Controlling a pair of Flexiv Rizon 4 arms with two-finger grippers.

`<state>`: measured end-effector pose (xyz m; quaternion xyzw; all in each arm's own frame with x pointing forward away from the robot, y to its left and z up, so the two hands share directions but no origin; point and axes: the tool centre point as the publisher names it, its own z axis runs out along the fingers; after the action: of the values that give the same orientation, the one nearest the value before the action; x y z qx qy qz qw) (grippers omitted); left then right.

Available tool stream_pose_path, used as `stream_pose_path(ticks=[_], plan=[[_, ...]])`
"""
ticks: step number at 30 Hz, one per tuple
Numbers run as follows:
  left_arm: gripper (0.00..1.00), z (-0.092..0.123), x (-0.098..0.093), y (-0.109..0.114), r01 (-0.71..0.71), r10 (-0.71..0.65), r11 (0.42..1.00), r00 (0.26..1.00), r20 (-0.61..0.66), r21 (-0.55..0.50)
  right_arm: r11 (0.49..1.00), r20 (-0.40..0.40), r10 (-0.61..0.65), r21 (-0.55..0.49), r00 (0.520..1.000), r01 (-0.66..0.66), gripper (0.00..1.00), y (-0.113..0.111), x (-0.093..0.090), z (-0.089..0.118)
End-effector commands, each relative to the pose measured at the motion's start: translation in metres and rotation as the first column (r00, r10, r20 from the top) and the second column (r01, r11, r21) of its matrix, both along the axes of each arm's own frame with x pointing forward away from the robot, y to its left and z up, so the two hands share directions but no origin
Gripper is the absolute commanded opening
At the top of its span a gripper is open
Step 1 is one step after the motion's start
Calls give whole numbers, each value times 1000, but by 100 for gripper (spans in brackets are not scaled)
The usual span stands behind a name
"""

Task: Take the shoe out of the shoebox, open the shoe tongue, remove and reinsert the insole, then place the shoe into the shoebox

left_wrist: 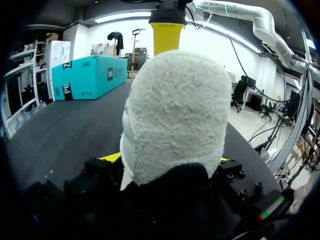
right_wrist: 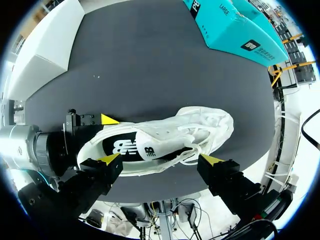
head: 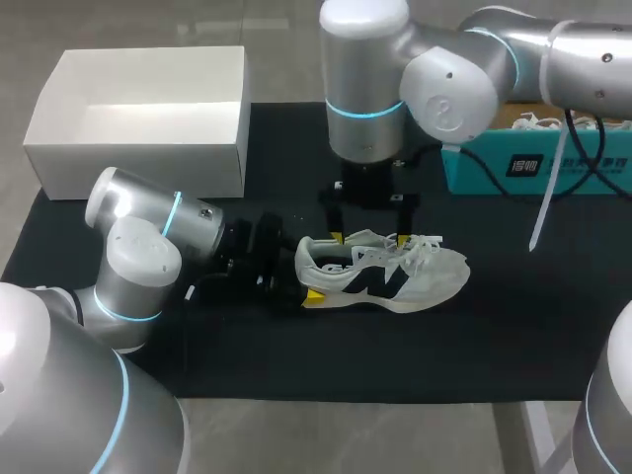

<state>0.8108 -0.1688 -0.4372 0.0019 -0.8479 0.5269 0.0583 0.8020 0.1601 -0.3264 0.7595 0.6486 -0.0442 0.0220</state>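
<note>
Head view first: the white and grey sneaker with a black logo on its side (head: 385, 275) stands on its sole in the middle of the black mat (head: 513, 326). Its toe points toward my right, and it is well apart from the open white cardboard shoebox (head: 138, 158) at the far left corner. My left gripper (head: 306, 279) lies low along the mat, right at the heel.

Left wrist view now: the fuzzy pale heel fills everything ahead of me, wedged between my two fingers. A yellow tip (left_wrist: 111, 157) presses against each flank. The jaws stand only as far apart as the heel is wide, and I have hold of the sneaker there.

Over to my right gripper (right_wrist: 160, 160), pointing straight down above the sneaker's collar. In the right wrist view its jaws are spread wide, one yellow tip above the heel end by the logo, the other above the laced part. Nothing is held between them, and I cannot tell whether the tips brush the upper.

The white laces (right_wrist: 192, 150) lie loose over the side of the sneaker. A long teal box (head: 533, 163) sits at the far right of the table, beyond my right arm.
</note>
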Motion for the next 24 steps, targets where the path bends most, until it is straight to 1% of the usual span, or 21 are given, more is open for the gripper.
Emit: stream_pose_path(ticks=[1, 5, 9, 12, 16, 21, 24], plan=[[0, -3, 0, 2, 1, -1, 1000, 1000, 0, 4, 994, -14, -3, -109, 1000, 1, 100, 11, 1, -5], [0, -3, 0, 2, 1, -1, 1000, 1000, 0, 4, 986, -31, 3, -168, 1000, -9, 100, 15, -4, -10], [0, -3, 0, 2, 1, -1, 1000, 1000, 0, 4, 965, -37, -12, -264, 999, 2, 100, 14, -4, -17], [0, -3, 0, 2, 1, -1, 1000, 1000, 0, 4, 956, -28, -33, -292, 999, 23, 100, 9, -2, -19], [0, -3, 0, 2, 1, -1, 1000, 1000, 0, 4, 953, -30, -38, -303, 999, 28, 100, 6, -2, -22], [0, -3, 0, 2, 1, -1, 1000, 1000, 0, 4, 950, -45, -49, -311, 998, 33, 100, 4, -4, -28], [0, -3, 0, 2, 1, -1, 1000, 1000, 0, 4, 941, -53, -51, -337, 997, 31, 100, 3, -5, -32]])
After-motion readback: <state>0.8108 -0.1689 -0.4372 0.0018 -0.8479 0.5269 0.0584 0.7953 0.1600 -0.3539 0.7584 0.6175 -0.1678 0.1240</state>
